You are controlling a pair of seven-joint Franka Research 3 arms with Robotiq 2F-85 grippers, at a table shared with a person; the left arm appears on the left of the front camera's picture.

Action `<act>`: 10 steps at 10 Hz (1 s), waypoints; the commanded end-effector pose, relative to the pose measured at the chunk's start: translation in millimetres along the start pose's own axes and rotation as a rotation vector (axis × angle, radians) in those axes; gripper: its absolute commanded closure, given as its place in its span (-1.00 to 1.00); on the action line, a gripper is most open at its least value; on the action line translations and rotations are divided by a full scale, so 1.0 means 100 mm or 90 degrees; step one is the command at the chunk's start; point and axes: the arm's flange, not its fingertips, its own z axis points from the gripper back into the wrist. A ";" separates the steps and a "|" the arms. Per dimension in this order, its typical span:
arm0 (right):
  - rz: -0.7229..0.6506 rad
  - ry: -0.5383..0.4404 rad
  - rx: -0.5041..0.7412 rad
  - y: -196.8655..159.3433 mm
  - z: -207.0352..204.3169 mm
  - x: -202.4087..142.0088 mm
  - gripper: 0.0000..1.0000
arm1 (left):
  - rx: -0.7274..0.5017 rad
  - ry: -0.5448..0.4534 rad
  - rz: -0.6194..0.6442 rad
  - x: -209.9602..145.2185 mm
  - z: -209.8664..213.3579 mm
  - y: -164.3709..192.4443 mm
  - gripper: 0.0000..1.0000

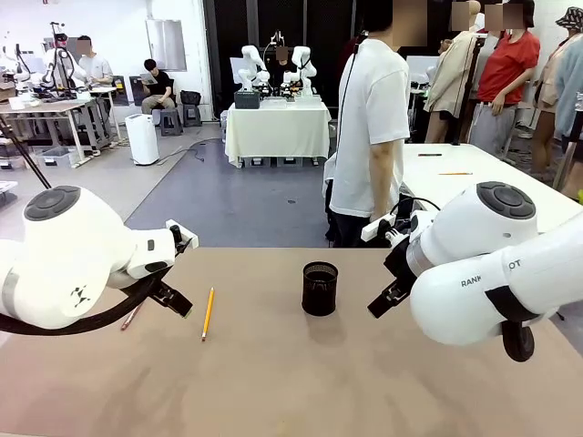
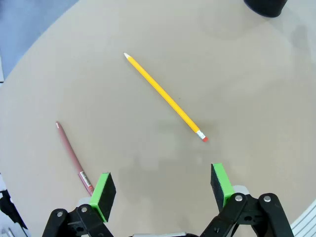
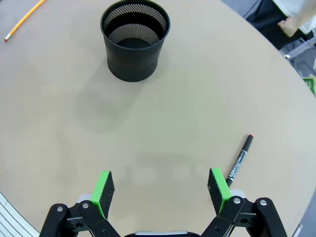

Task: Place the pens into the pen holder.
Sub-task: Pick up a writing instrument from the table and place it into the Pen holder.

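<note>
0 of 3 pens placed: the pen holder (image 1: 320,289) stands empty mid-table. At its 9 o'clock lies the yellow pencil (image 1: 208,313), with the reddish pencil (image 1: 131,316) farther out. The marker (image 3: 240,159) lies at 3 o'clock by the right gripper (image 3: 160,190). That one and the left gripper (image 2: 163,190) hang spread, holding nothing.

Pen holder (image 1: 320,289): black mesh cylinder, upright, mouth up, midway between the left and right edges of the table (image 1: 364,382) and nearer its far edge. Yellow pencil (image 2: 165,97) with a pink eraser lies flat to the holder's left, running near-to-far; the reddish pencil (image 2: 74,158) lies flat farther toward the left edge, apart from it. Black marker (image 3: 240,160), red-tipped, lies flat on the holder's right, well apart.
</note>
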 end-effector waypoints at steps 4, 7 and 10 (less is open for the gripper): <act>0.000 0.000 0.000 0.00 0.00 0.00 -1.00 | 0.000 0.000 0.000 0.00 0.00 0.00 -1.00; 0.000 0.000 0.000 0.00 0.00 0.00 -1.00 | 0.000 0.000 0.000 0.00 0.00 0.00 -1.00; 0.010 0.013 0.047 -0.01 0.01 0.02 -1.00 | -0.022 0.067 0.005 0.02 0.01 -0.03 -1.00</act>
